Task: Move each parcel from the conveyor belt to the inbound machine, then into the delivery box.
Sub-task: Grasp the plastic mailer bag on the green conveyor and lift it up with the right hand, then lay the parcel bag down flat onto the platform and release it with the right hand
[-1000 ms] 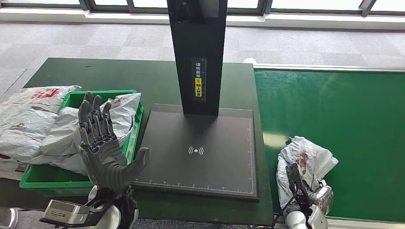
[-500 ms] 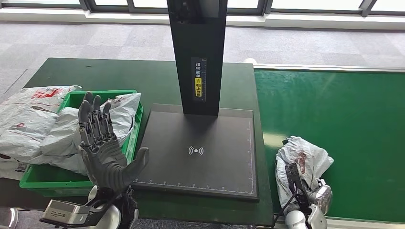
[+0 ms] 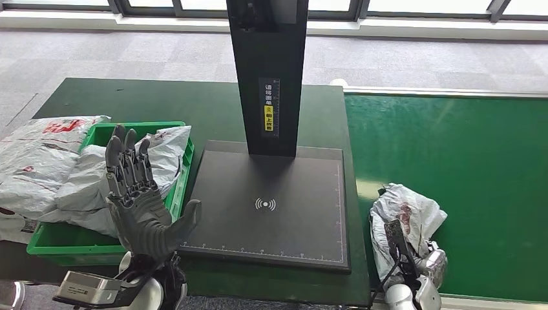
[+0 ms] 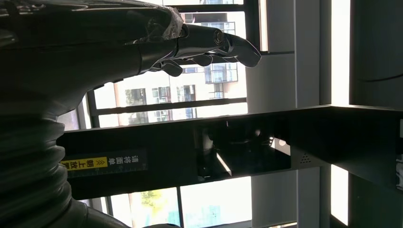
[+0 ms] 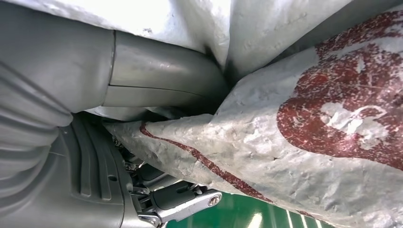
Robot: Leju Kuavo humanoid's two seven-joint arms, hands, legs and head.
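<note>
A crumpled grey parcel [image 3: 405,219] with red print lies at the near left edge of the green conveyor belt [image 3: 465,161]. My right hand [image 3: 423,261] grips its near end. In the right wrist view the thumb [image 5: 157,83] presses into the parcel [image 5: 332,137] and darker fingers [image 5: 180,199] close under it. The inbound machine's black scan plate [image 3: 271,203] lies just left of the parcel, below a black post [image 3: 268,71]. My left hand [image 3: 139,203] is raised beside the plate with fingers spread, holding nothing; in the left wrist view its fingers [image 4: 209,40] point at the windows.
A green delivery box [image 3: 103,242] at the left holds several grey parcels [image 3: 97,177], with more parcels [image 3: 35,161] spilling over its left side. Box and scan plate sit on a dark green table [image 3: 161,106]. Grey floor and windows lie beyond.
The parcel in my right hand has shifted slightly left, toward the scan plate. My left hand has stayed still.
</note>
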